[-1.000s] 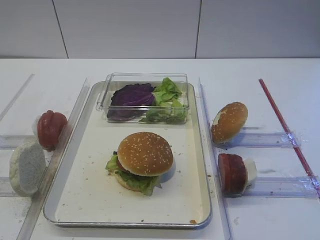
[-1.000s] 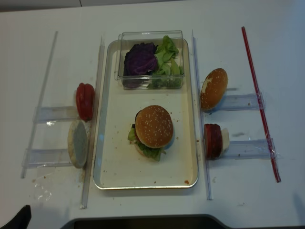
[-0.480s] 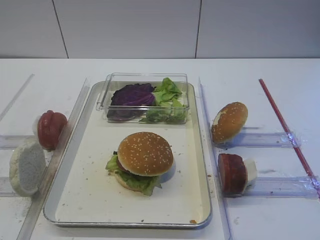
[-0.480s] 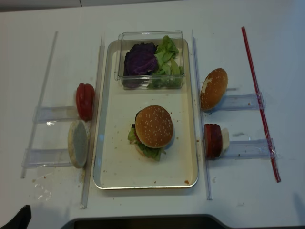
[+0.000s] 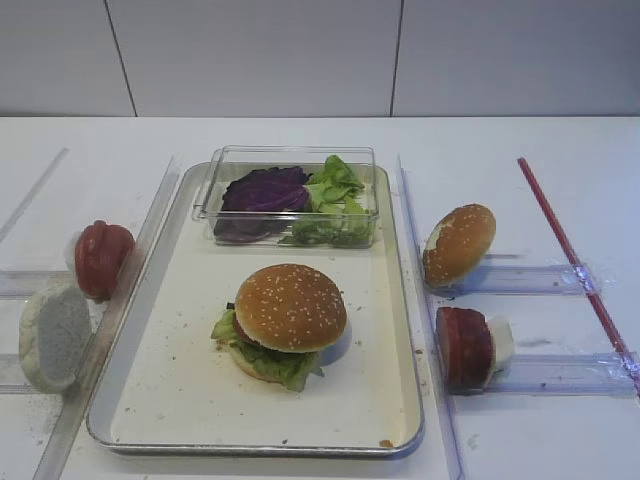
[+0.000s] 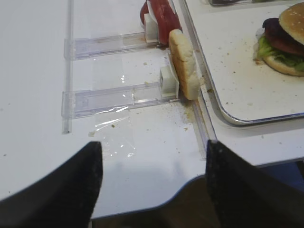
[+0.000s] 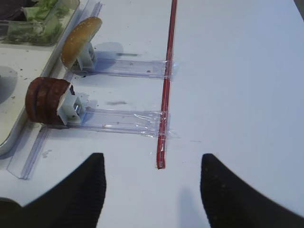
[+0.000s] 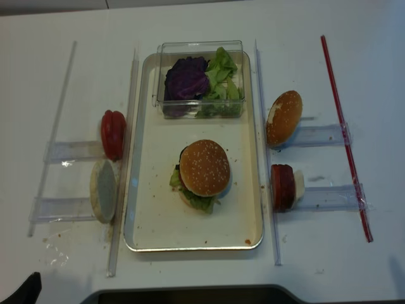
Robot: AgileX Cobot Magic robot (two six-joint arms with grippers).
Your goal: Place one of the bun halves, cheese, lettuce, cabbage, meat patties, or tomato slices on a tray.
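An assembled burger is sitting near the middle of the tray (image 5: 400, 330), its sesame-seeded top bun half (image 5: 291, 306) capping a meat patty and ruffled lettuce (image 5: 272, 361) that is poking out at the front. At the tray's far edge a clear plastic box (image 5: 290, 196) is holding dark-purple cabbage (image 5: 262, 190) on the left and more green lettuce on the right. Off the tray's right edge, a second bun half (image 5: 459, 243) is standing on its edge against a clear holder, and nearer the table's front edge the meat patties (image 5: 463, 346) are standing upright in another. Off the left edge, the tomato slices (image 5: 102, 257) and a white floury disc (image 5: 55, 335) are standing likewise. A red strip (image 5: 570, 253) is lying along the table's right side.

The right gripper (image 7: 152, 190) is hovering over bare table near that strip, jaws spread wide with nothing between them. The left gripper (image 6: 152, 187) is hanging over the table's front edge, jaws likewise spread and empty.
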